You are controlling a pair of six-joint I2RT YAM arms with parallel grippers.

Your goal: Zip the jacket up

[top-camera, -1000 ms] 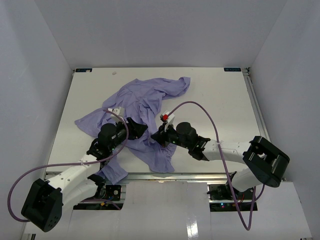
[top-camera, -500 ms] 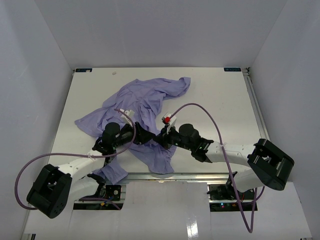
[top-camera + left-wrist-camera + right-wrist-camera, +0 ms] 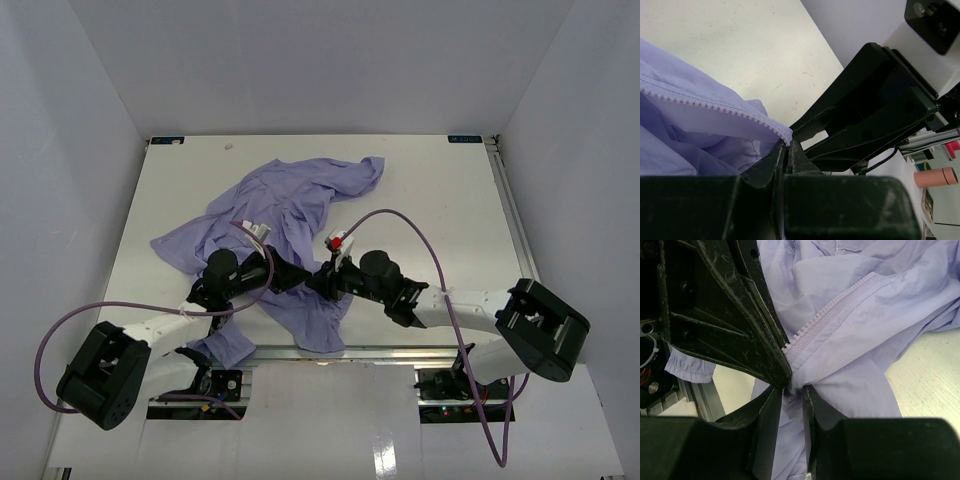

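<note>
The jacket (image 3: 300,195) lies crumpled mid-table (image 3: 450,200), still unzipped. Toward the table's near edge, left hand (image 3: 788,150) and right hand (image 3: 791,392) each pinch an end of the zipper teeth (image 3: 830,310). Joining and zipping appear to remain.

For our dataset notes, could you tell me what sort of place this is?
Probably a lab robot cell: a white table enclosed by white walls, the left arm and right arm bolted at its near edge, a lavender jacket on it.

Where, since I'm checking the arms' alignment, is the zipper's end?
The zipper end lies between the left and right jaws where they meet, low on the jacket, near the table's front centre in the top view.
</note>
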